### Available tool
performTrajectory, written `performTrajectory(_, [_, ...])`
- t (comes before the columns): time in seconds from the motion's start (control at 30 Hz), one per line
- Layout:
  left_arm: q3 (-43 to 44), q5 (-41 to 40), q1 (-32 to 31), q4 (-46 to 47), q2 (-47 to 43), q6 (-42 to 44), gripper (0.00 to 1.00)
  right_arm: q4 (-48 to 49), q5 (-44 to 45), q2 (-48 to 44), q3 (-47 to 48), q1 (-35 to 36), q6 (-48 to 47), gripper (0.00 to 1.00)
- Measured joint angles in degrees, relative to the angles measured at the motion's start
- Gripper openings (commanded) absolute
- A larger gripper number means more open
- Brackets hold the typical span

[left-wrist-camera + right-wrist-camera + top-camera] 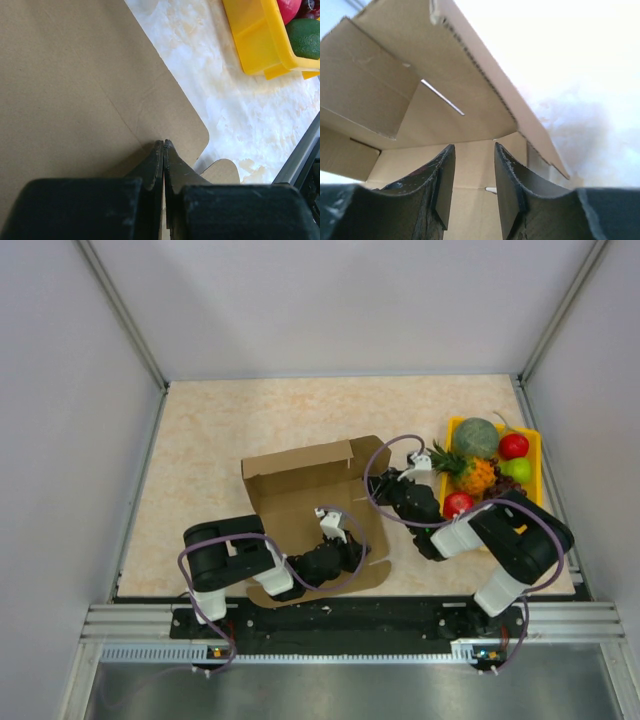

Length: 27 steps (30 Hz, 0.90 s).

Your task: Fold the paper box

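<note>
Beige surface (220,430), on which the paper box (300,480) was touched by the fully closed left end effector (163,145) and faced by the partly open, empty right end effector (474,147).

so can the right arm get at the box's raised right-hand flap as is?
Probably yes. The right arm sits beside the paper box, jaws apart and empty, with the raised flap just ahead. The left arm is down on the near flap, clear of that path.

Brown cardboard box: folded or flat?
Partly folded. The brown cardboard paper box has back and side panels raised; its near flap lies flat under the shut left gripper.
</note>
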Motion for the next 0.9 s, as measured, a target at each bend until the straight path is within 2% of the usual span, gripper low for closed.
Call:
performTrajectory(0.13, [0.0, 0.02, 0.0, 0.0, 0.0, 0.0, 0.0, -2.82, 2.6, -3.06, -1.05, -1.03, 0.48, 0.37])
performTrajectory(0.43, [0.0, 0.0, 0.0, 0.0, 0.0, 0.0, 0.0, -8.96, 2.56, 1.27, 1.49, -2.12, -0.44, 0.42])
performTrajectory(0.73, [0.0, 0.02, 0.0, -0.02, 0.0, 0.04, 0.0, -9.16, 1.57, 5.46, 4.66, -2.12, -1.53, 0.43])
performTrajectory(0.9, [0.0, 0.02, 0.0, -0.02, 0.0, 0.04, 0.0, -9.09, 0.57, 6.97, 5.27, -2.12, -1.53, 0.4])
